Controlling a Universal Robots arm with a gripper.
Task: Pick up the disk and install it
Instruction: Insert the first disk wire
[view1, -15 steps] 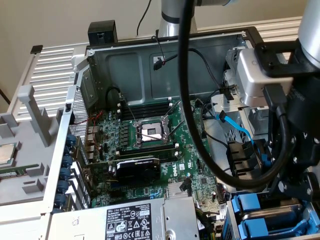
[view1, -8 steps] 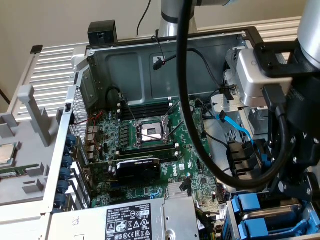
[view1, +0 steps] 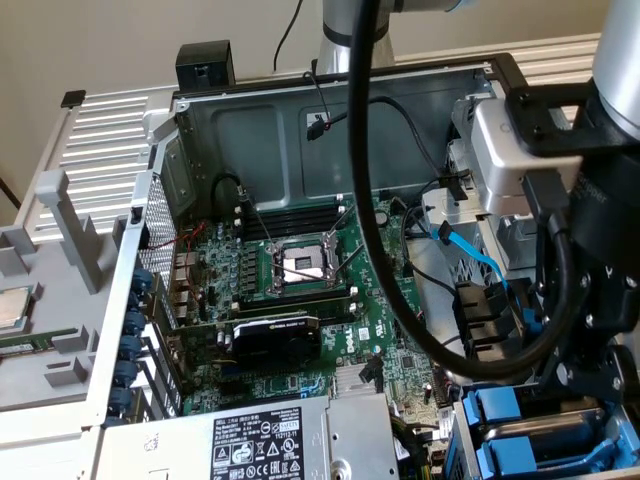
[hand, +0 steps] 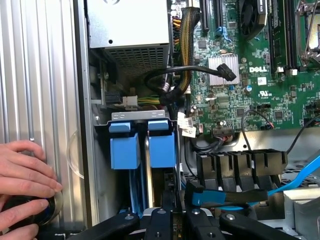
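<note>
Exterior view, left to right. One grey fixture (view1: 60, 262) carries one processor chip (view1: 10, 305). Next is one open computer case (view1: 300, 110). It contains one motherboard (view1: 390, 330), one processor socket (view1: 300, 265), one graphics card (view1: 275, 335) and one power supply (view1: 290, 440).

At the exterior view's right, one robot arm (view1: 600, 250) hangs over the drive bay (hand: 137, 116). Two carriers stand in the bay side by side (both with bright blue handles):
- the disk (hand: 162, 145), nearer the motherboard and directly ahead of the gripper (hand: 172, 214);
- the other carrier (hand: 124, 146), just beside it.

Gripper state: cannot be told from these views.

One person's hand (hand: 25, 175) lies on the ribbed grey table (view1: 100, 130). A beige wall (view1: 100, 40) stands behind.
</note>
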